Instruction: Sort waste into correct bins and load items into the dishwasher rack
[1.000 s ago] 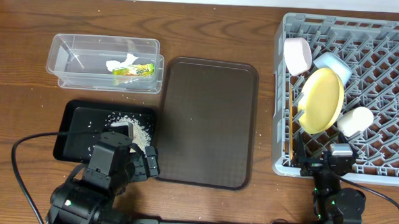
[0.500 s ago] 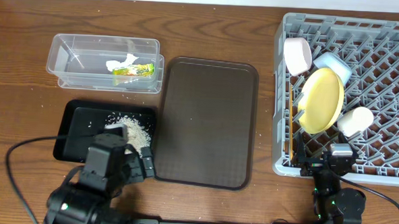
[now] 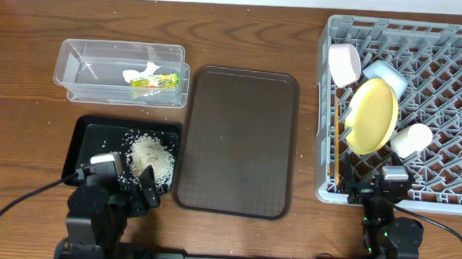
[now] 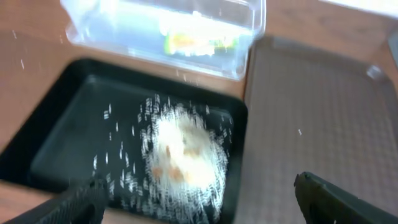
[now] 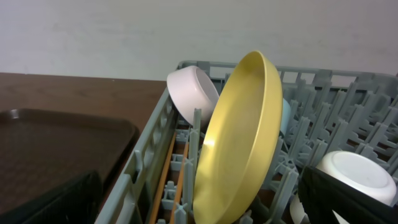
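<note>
The clear tub (image 3: 85, 68) holds the green-and-yellow wrapper (image 3: 155, 82) and the white tissue (image 3: 140, 72). The black tray (image 3: 90, 135) holds a pile of rice grains (image 3: 153, 159), blurred in the left wrist view (image 4: 183, 146). My left gripper (image 3: 123, 183) is open and empty over the tray's front edge. The grey rack (image 3: 453, 45) holds the yellow plate (image 3: 372, 116) on edge, white bowl (image 3: 344, 63), light blue bowl (image 3: 386, 74), white cup (image 3: 412, 140) and chopsticks (image 3: 337, 142). My right gripper (image 3: 384, 191) is open and empty at the rack's front wall, facing the plate (image 5: 242, 143).
A large dark brown serving tray (image 3: 238, 141) lies between the black tray and the rack; it also shows in the left wrist view (image 4: 311, 112). The clear tub (image 4: 161, 31) lies behind the black tray. A few stray grains lie on the wooden table.
My left arm has drawn back toward the left, off the rice pile, which now shows whole. The right arm has not moved.
</note>
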Tool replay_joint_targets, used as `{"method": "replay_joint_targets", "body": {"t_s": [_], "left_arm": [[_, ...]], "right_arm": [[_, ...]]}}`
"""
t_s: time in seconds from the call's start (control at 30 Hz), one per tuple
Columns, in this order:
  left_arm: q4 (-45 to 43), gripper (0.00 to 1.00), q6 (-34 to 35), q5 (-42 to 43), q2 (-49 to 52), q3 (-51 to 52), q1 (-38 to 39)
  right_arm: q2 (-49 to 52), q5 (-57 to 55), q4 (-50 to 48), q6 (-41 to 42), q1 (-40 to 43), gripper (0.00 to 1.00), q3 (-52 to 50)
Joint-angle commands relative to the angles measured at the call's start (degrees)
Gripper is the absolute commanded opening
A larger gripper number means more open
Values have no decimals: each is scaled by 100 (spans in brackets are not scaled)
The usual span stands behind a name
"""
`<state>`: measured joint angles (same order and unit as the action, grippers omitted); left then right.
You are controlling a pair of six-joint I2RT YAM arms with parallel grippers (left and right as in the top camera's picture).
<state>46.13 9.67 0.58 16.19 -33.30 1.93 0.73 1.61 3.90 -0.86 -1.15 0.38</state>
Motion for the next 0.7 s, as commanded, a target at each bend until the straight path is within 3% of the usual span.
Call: {"method": "replay_joint_targets", "body": {"t_s": [0.0, 0.23, 0.37, 0.67], "left_arm": [[-612, 98, -339, -122, -446, 717, -101], [-3237, 98, 170, -125, -1224, 2544, -101], [-4511, 98, 136, -127, -1537, 3270, -103], [-4192, 98, -214, -101, -1609, 3307, -101]], "right_arm": [[-13, 13, 24, -48, -42, 99, -7], [-13, 13, 24, -48, -42, 99, -7], [-13, 13, 24, -48, -42, 99, -7], [-13, 13, 24, -48, -42, 99, -7]]}}
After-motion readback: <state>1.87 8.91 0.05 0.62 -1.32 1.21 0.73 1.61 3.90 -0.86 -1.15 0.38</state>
